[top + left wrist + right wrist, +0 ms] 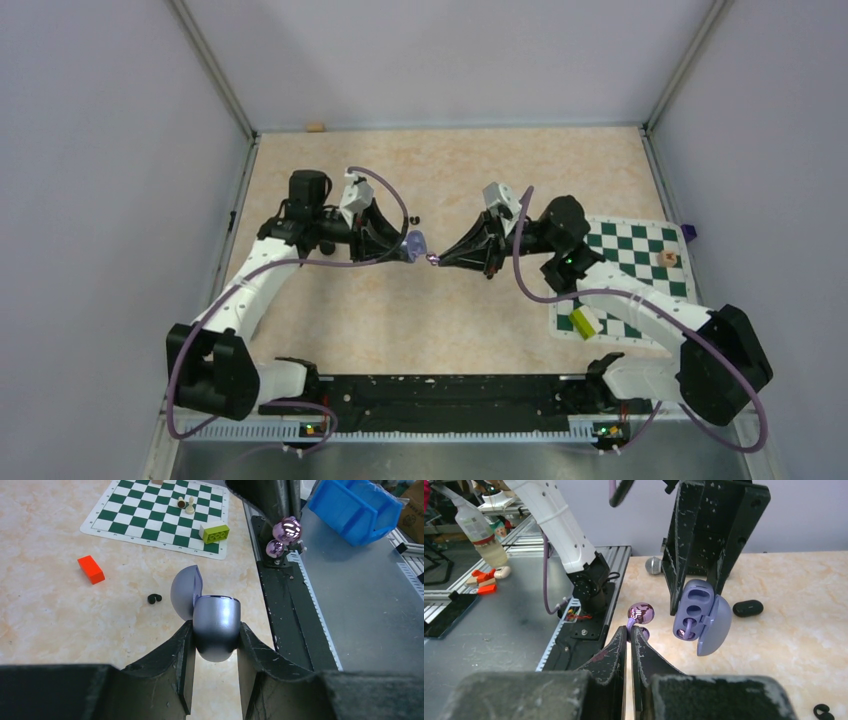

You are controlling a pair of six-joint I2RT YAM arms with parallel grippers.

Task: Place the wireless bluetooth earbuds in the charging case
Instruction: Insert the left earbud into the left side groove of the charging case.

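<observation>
Nearest the right wrist camera, the right gripper (pixel 629 631) is pinched nearly closed on the stem of a lilac earbud (pixel 640 613), with the glossy rounded head standing clear above the fingertips. The bud looks very light, hard and slick. It would likely twist or pop out under a loose pinch, so the narrow stem is the sensible place to grip, leaving the head free to seat. Just beyond it, apart from it, hangs the charging case (pixel 696 611), clamped by its smooth rounded body between the fingers of the left gripper (pixel 216 626). Its lid (pixel 716 625) is swung open and its two wells face the bud. The lower well seems to hold something shiny, but I cannot be sure. The shell looks rigid and slippery, and the hinge is probably the weak part. Farther off, a black oval case (pixel 748 608) lies on the table (pixel 784 575), and the black earbuds (pixel 822 711) lie loose. The bud's head bears a pale mark, but no writing can be read.
</observation>
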